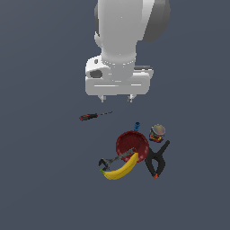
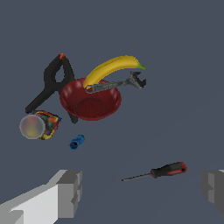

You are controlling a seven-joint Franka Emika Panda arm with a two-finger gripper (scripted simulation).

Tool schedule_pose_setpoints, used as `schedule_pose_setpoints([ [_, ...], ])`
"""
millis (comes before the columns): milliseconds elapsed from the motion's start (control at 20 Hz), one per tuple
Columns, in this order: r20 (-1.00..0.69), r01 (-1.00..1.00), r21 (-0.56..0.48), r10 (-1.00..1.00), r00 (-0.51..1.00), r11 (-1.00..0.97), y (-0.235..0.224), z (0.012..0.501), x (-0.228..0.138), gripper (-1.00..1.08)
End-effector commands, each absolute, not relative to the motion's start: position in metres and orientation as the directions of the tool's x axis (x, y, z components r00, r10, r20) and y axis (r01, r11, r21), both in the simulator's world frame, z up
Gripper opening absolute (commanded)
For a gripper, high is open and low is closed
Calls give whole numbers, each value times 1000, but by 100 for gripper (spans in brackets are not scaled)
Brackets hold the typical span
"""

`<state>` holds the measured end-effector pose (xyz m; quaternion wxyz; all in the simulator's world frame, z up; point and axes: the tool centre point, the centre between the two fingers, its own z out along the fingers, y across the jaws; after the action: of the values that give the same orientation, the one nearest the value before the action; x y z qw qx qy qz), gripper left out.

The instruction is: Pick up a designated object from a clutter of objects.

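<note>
The designated object, a small can (image 1: 157, 133) (image 2: 38, 125) with a silvery top and a red-yellow-blue label, stands at the exterior view's right of the clutter, beside the red bowl (image 1: 132, 144) (image 2: 91, 101). My gripper (image 1: 117, 98) (image 2: 140, 192) hangs open well above the floor, back from the clutter, with nothing between its fingers (image 2: 70, 192). A yellow banana (image 1: 120, 169) (image 2: 111, 68) and a grey wrench (image 1: 116, 159) (image 2: 116, 84) rest across the bowl's rim. The black clamp (image 1: 157, 160) (image 2: 52, 81) lies next to the can.
A red-handled screwdriver (image 1: 92, 116) (image 2: 162, 170) lies apart from the group, nearest the gripper. A small blue item (image 1: 137, 126) (image 2: 77, 141) sits between the bowl and the can. The floor is plain dark grey.
</note>
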<state>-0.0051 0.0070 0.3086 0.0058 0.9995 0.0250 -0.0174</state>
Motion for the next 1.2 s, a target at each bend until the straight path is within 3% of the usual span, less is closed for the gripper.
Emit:
schedule_pose_setpoints([
  [0,-35,50,11,50,998,-999,7,309,-5,100],
  [1150,-41,47,32,46,998,-998,8,298,2,100],
])
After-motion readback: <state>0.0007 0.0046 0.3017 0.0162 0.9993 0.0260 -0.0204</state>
